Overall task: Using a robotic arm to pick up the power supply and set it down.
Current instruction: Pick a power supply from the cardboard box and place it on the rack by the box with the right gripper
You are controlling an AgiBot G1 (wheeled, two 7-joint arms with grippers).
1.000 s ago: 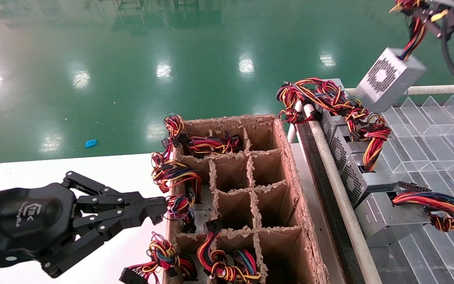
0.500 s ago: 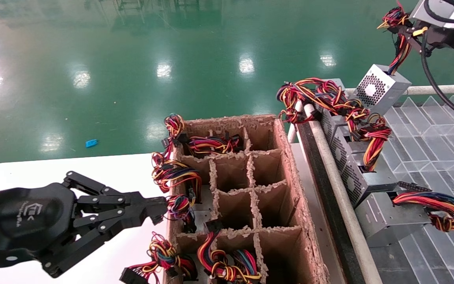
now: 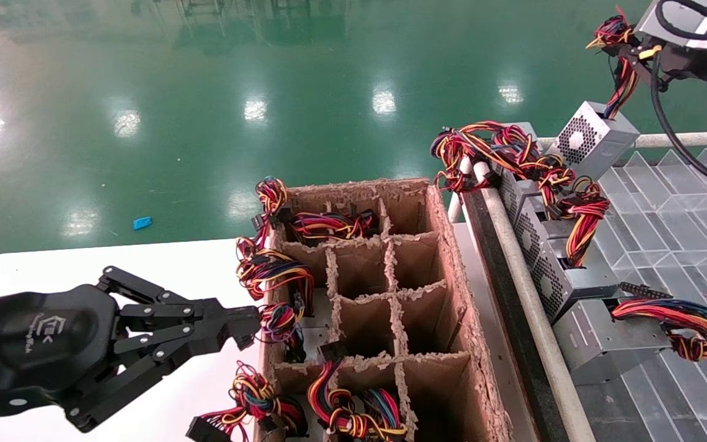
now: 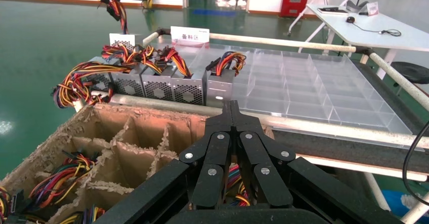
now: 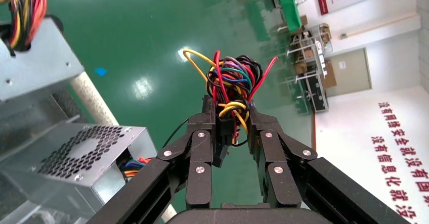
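In the head view the right gripper, at the top right corner, was largely cut off. The right wrist view showed its fingers clamped on the wire bundle. The power supply hung tilted from those wires at the far end of the row of grey perforated boxes, its underside hidden. The left gripper, pressed fully closed, sat beside the divided cardboard box; the left wrist view showed its fingertips touching.
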